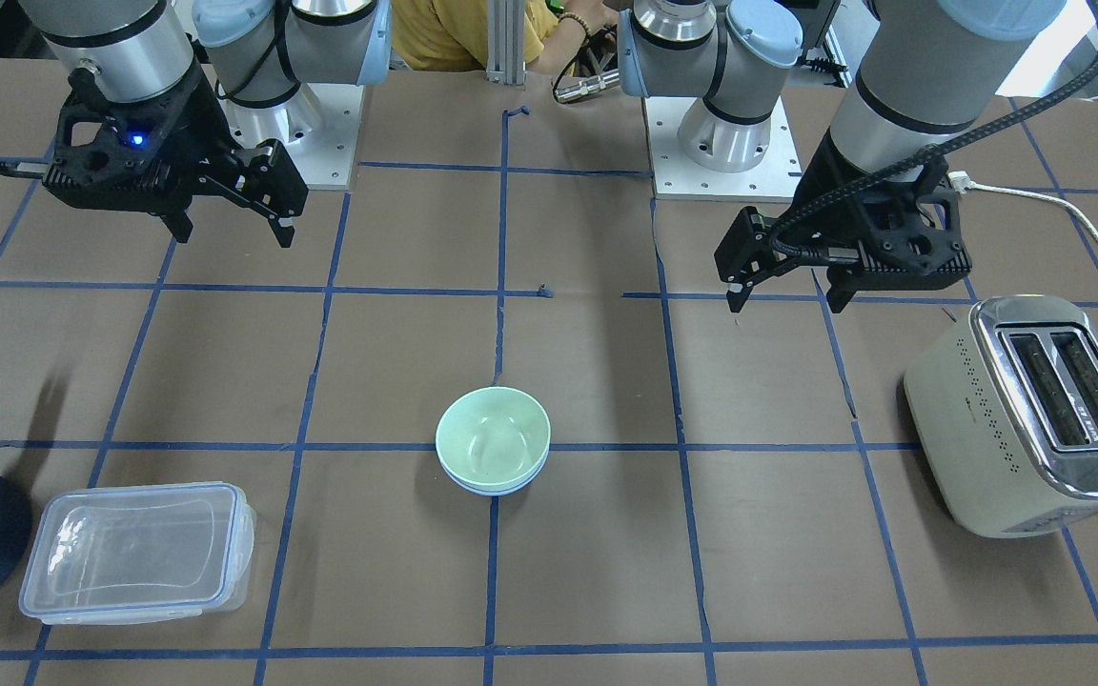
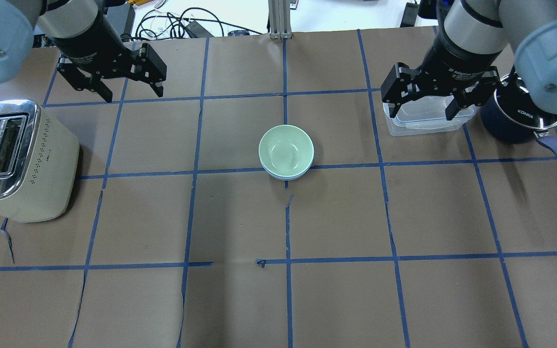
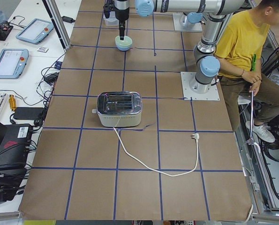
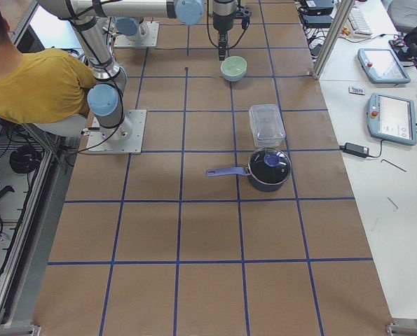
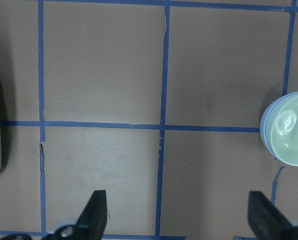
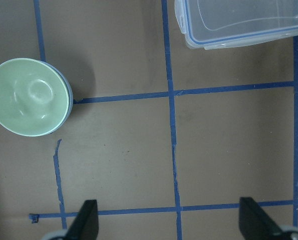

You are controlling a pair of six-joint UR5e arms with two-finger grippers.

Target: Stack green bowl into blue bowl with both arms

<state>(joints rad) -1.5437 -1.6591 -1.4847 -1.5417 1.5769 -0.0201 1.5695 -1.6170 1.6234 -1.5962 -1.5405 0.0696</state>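
Note:
The green bowl (image 1: 492, 433) sits nested inside the blue bowl (image 1: 494, 487) at the table's middle; only a thin blue rim shows beneath it. The stack also shows in the overhead view, green bowl (image 2: 285, 147) over blue bowl (image 2: 286, 176). My left gripper (image 2: 133, 94) is open and empty, raised above the table far to the stack's left. My right gripper (image 2: 422, 115) is open and empty, raised far to its right. In the left wrist view the green bowl (image 5: 290, 131) is at the right edge; in the right wrist view it (image 6: 28, 97) is at the left.
A cream toaster (image 2: 17, 159) stands on my left, its white cord trailing off. A clear plastic container (image 2: 404, 126) and a dark navy saucepan (image 2: 515, 121) sit on my right, under and beside the right gripper. A person in yellow (image 1: 454, 33) sits behind the arm bases.

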